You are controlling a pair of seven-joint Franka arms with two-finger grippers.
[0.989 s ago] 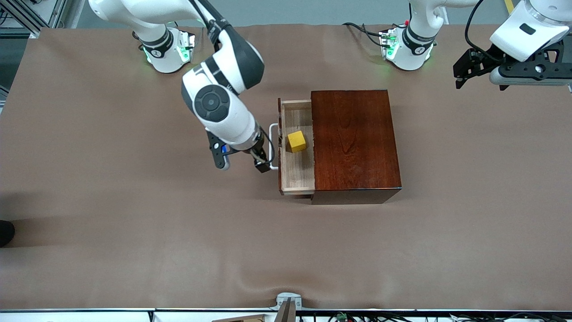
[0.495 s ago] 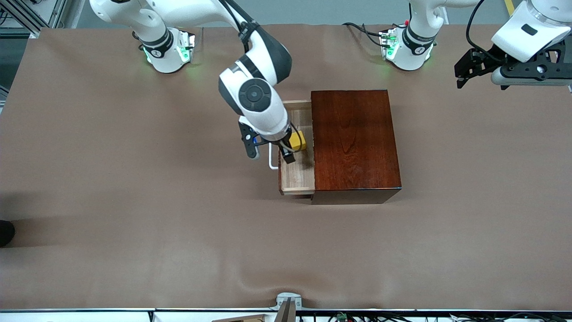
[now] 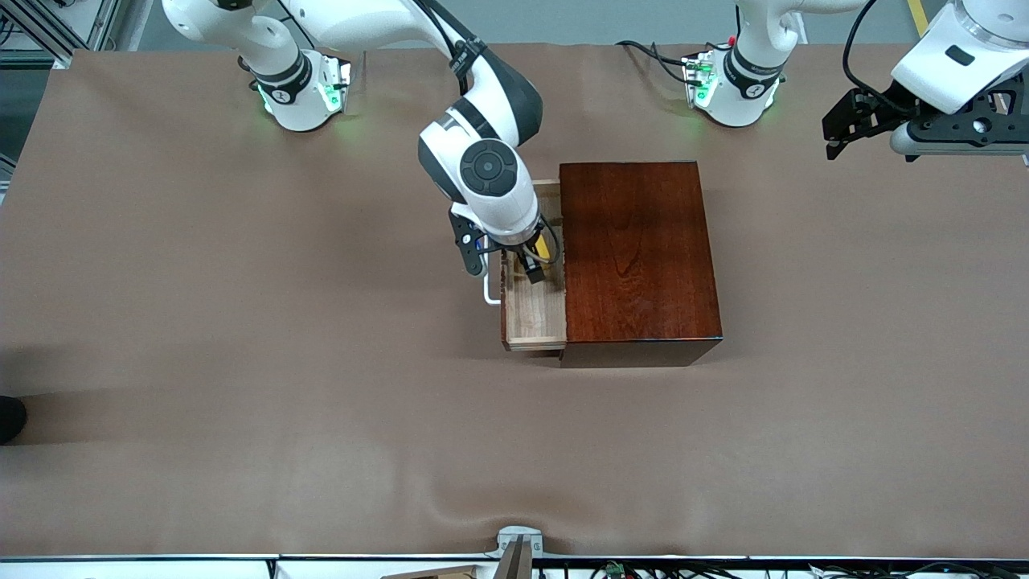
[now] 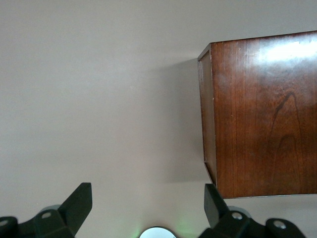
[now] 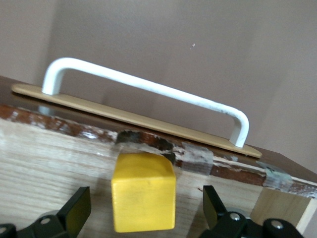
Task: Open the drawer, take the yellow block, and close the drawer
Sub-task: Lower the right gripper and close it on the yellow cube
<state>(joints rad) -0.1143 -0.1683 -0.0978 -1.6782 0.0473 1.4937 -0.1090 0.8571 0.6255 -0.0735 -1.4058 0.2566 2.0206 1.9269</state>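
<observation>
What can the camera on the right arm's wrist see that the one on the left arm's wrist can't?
Only the right wrist view shows the yellow block lying in the open drawer, between the open fingers of the right gripper, and the drawer's white handle.

Only the left wrist view shows the top of the dark wooden box from above, with the left gripper open over bare table, holding nothing; that arm waits.

Both show the brown table cover and their own gripper's two dark fingertips.
</observation>
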